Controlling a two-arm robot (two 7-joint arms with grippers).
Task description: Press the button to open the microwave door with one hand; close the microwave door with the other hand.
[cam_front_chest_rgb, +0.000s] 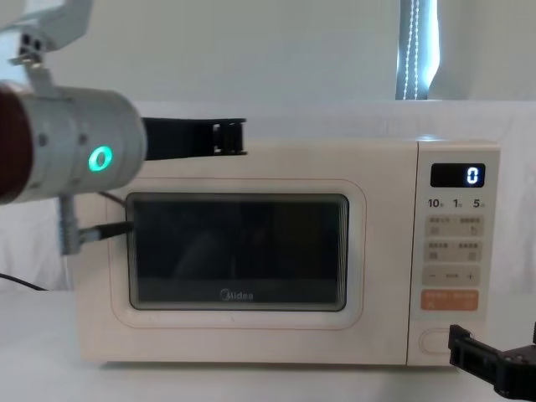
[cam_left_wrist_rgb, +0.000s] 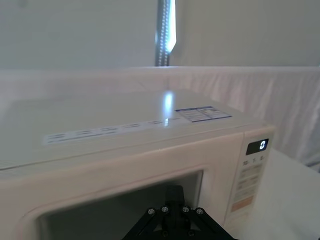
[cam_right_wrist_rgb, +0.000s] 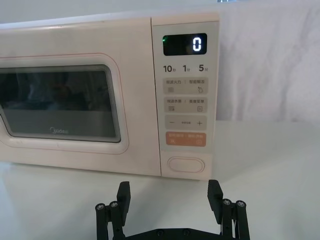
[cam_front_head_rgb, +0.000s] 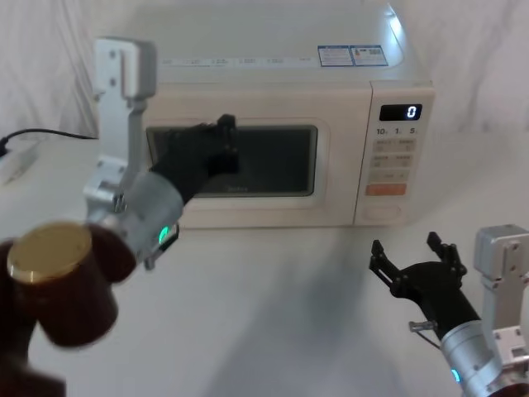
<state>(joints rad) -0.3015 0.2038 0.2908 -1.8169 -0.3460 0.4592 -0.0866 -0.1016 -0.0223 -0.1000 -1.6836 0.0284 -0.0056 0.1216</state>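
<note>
The cream microwave door [cam_front_head_rgb: 248, 194] [cam_right_wrist_rgb: 65, 142] [cam_front_chest_rgb: 239, 322] with its dark window sits flush with the oven front. My left gripper [cam_front_head_rgb: 225, 132] [cam_left_wrist_rgb: 174, 194] [cam_front_chest_rgb: 230, 136], on the wrist with the green ring, is shut and held up in front of the window's upper left part; I cannot tell if it touches. The plain pill-shaped button [cam_front_head_rgb: 382, 211] [cam_right_wrist_rgb: 184, 164] [cam_front_chest_rgb: 435, 339] is at the bottom of the keypad panel. My right gripper [cam_front_head_rgb: 405, 245] [cam_right_wrist_rgb: 169, 186] [cam_front_chest_rgb: 498, 352] is open, low over the table, a short way in front of the button and apart from it.
An orange key [cam_right_wrist_rgb: 186, 138] sits just above the button, and the display [cam_right_wrist_rgb: 185, 45] reads 0. A black cable [cam_front_head_rgb: 50, 132] and a white power strip [cam_front_head_rgb: 16, 161] lie at the left of the table. White cloth hangs behind.
</note>
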